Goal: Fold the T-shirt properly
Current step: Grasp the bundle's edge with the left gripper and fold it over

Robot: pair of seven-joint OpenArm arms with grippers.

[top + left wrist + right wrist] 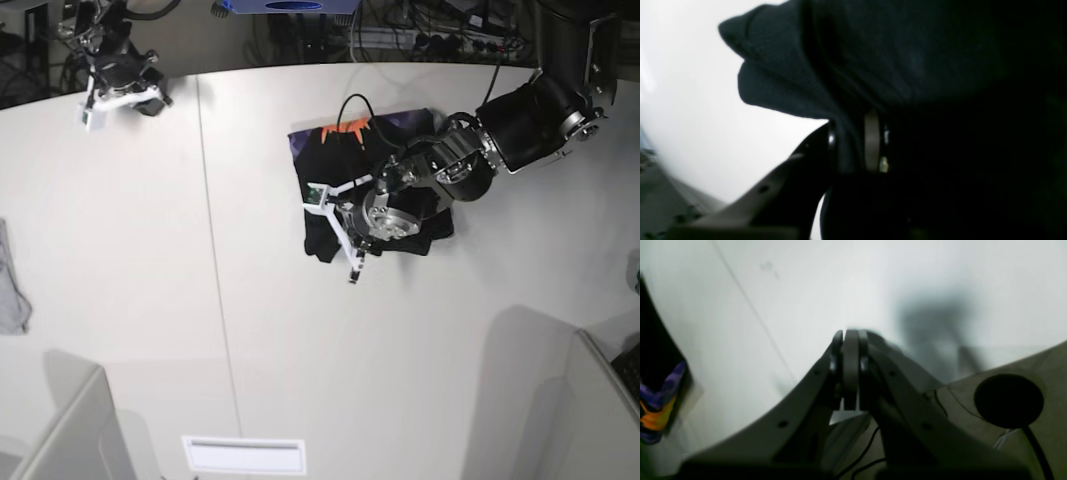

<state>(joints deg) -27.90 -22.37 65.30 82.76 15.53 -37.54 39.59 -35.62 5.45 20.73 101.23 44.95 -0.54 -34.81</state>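
The black T-shirt [328,165] lies bunched into a compact pile on the white table [250,330], its orange-and-purple print showing at the far edge. My left gripper [338,226] sits over the pile's near part. In the left wrist view the left gripper [851,135] is shut on a fold of the T-shirt [873,60], and dark cloth fills most of that view. My right gripper [112,92] hangs far off at the table's back left. Seen from its wrist, the right gripper [850,340] is shut on nothing, with the T-shirt [658,406] only at the left edge.
A small grey cloth [10,290] lies at the table's left edge. A white plate [243,455] is set into the table's front. Grey boxes stand at the front left [60,430] and front right [590,420]. Cables and gear crowd the back edge.
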